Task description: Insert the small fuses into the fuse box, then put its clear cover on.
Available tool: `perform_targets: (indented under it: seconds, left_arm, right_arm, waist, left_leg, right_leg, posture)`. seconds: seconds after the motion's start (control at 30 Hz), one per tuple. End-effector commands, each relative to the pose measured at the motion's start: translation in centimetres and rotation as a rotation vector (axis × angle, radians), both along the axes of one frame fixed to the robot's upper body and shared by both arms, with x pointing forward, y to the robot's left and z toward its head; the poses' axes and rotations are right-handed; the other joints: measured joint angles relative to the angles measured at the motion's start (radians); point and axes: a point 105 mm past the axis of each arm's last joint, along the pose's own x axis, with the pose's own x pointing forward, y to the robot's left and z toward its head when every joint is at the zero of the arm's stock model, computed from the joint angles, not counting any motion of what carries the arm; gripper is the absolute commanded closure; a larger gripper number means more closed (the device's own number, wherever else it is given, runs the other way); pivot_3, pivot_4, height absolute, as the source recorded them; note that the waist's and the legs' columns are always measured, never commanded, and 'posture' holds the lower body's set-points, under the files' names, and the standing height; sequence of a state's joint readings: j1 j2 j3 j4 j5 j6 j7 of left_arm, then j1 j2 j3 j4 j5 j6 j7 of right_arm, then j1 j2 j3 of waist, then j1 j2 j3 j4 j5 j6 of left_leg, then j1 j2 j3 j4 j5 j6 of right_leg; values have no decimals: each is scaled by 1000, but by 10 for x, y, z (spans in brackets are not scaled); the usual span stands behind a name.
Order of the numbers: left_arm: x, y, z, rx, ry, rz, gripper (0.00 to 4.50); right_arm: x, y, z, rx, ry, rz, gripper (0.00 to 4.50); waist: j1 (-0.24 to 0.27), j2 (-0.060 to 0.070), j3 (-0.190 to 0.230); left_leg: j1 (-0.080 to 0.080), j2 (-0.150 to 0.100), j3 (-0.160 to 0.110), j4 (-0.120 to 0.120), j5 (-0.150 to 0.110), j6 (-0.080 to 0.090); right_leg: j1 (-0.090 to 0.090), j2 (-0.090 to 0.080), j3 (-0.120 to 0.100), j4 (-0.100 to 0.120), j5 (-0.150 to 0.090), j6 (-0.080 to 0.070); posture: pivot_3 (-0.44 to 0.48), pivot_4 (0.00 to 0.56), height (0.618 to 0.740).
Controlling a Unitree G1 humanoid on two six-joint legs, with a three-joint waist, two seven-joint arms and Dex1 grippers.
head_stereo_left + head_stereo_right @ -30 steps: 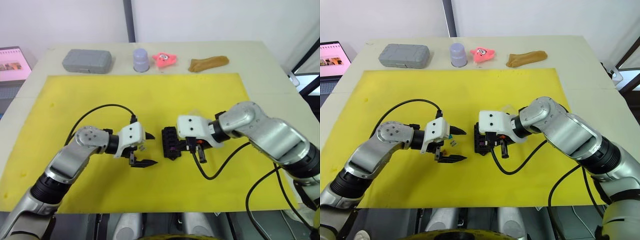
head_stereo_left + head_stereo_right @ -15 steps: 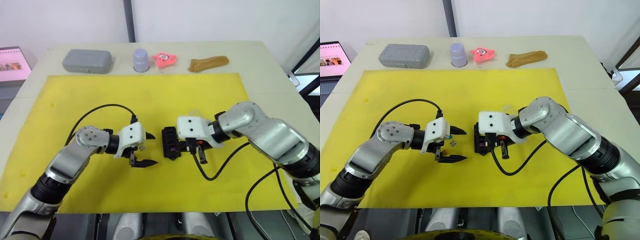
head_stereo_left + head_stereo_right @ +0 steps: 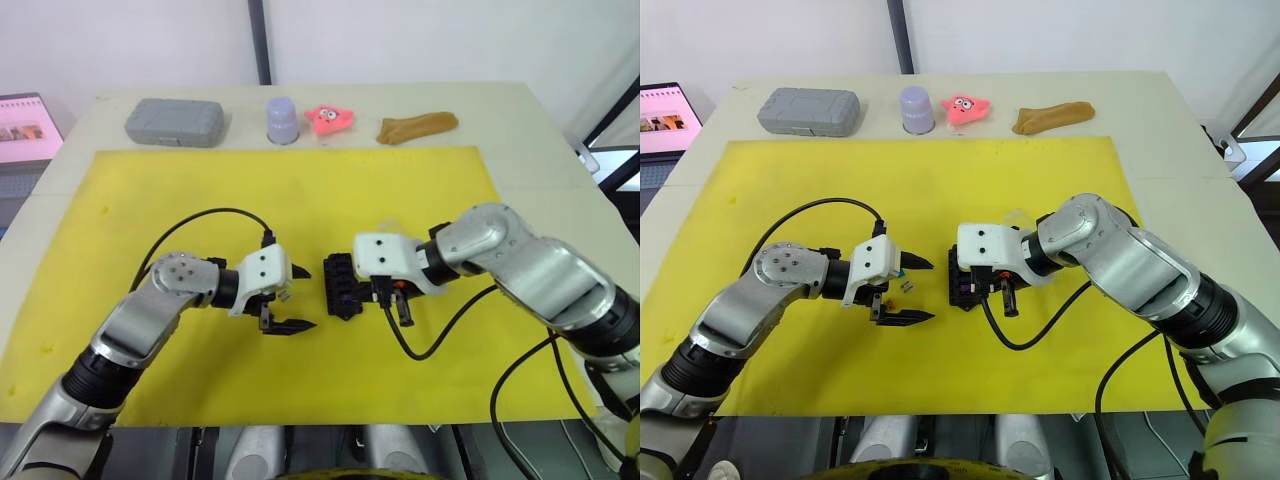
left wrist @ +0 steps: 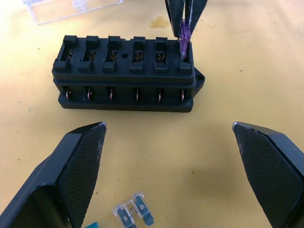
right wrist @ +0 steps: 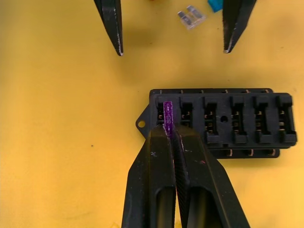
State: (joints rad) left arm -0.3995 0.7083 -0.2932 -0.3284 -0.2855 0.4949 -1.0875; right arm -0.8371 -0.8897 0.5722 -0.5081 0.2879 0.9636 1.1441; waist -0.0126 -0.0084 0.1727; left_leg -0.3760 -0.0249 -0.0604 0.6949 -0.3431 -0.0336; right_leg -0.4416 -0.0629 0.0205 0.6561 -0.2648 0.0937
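Yellow mat (image 3: pixel 300 190) over pale table (image 3: pixel 520 110). Right gripper (image 5: pixel 172 130) clamped on purple fuse (image 5: pixel 167 118) at fuse box (image 5: pixel 223 121); left gripper (image 3: pixel 292 298) spread apart nearby.

Clear cover (image 4: pixel 71 7) cut by frame edge; teal fuse (image 4: pixel 91 224) likewise.

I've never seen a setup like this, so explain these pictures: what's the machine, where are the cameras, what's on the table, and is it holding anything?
It's a two-armed humanoid robot. Two pictures come from its head, looking down; two come from cameras on its wrists. On the yellow mat sits a black fuse box with a clear cover behind it and loose fuses nearby. The right gripper has its jaws shut on a purple fuse, at an end slot. The left gripper waits beside the box, jaws open.
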Motion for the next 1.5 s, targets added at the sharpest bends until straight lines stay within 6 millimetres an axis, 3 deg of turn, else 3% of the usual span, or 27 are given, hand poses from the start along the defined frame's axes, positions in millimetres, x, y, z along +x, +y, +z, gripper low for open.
perform_targets:
  seconds: [0.03,0.97,1.5]
  left_arm:
    - [-3,-3,7,-5,-32,-16,34]
    - [-2,-7,6,-15,-40,-9,34]
    - [-1,-8,6,-16,-45,-17,34]
  right_arm:
    - [-1,3,4,11,-24,26,4500]
    - [5,4,-9,-69,-76,51,4500]
    - [5,4,-1,-53,-110,54,4500]
  waist:
    - [0,0,0]
    - [-1,0,0]
    - [0,0,0]
  left_leg:
    - [0,0,0,0,0,0]
    - [1,0,0,1,0,0]
    - [1,0,0,2,0,0]
  right_leg:
    - [0,0,0,0,0,0]
    - [1,0,0,1,0,0]
    - [1,0,0,2,0,0]
  posture:
    - [0,150,740]
    - [0,150,740]
    - [0,150,740]
